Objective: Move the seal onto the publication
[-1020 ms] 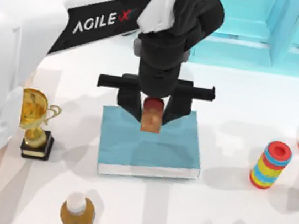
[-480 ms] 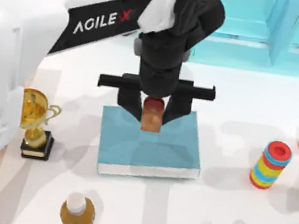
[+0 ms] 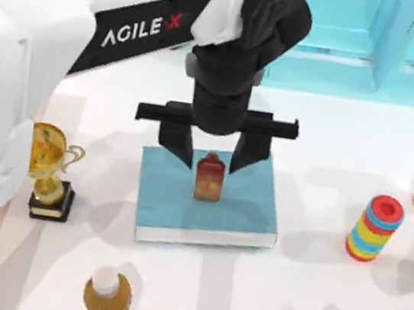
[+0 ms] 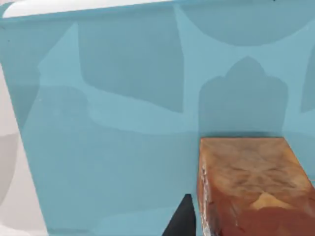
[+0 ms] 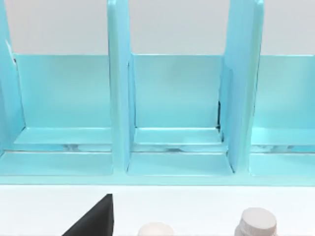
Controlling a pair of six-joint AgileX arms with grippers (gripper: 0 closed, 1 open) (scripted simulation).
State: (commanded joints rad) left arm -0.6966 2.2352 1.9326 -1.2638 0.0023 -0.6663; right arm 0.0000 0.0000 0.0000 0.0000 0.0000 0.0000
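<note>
1. The seal [image 3: 209, 177] stands upright on the publication [image 3: 166, 196], roughly in the middle of the teal cover and a little toward its far edge, directly below the left gripper [image 3: 213, 152]

2. That gripper's fingers are spread apart, one on either side of the seal, with a visible gap between each finger and the block; nothing is clamped. In the left wrist view the seal [image 4: 251, 184] rests flat on the publication [image 4: 113, 128], its shadow falling on the cover behind it, and one dark fingertip [image 4: 182, 219] sits just beside it without touching

3. Judged from this, the main step looks done: the seal is on the book, bearing its own weight, and the hand has let go

4. What seems left is small: lifting the left gripper straight up so neither finger brushes the narrow top of the seal, then moving the arm away from the book

5. The risk, as I read it, is a sideways drift on the way up, since the seal is tall for its base and stands close between both fingers

6. The right arm is parked facing the light-blue shelf unit [image 5: 177, 108]; I cannot tell whether its fingers are apart or together

7. Well away from the working hand stand a trophy [image 3: 50, 171], a striped ring stack [image 3: 374, 227] and several bottles, none in the way
</note>
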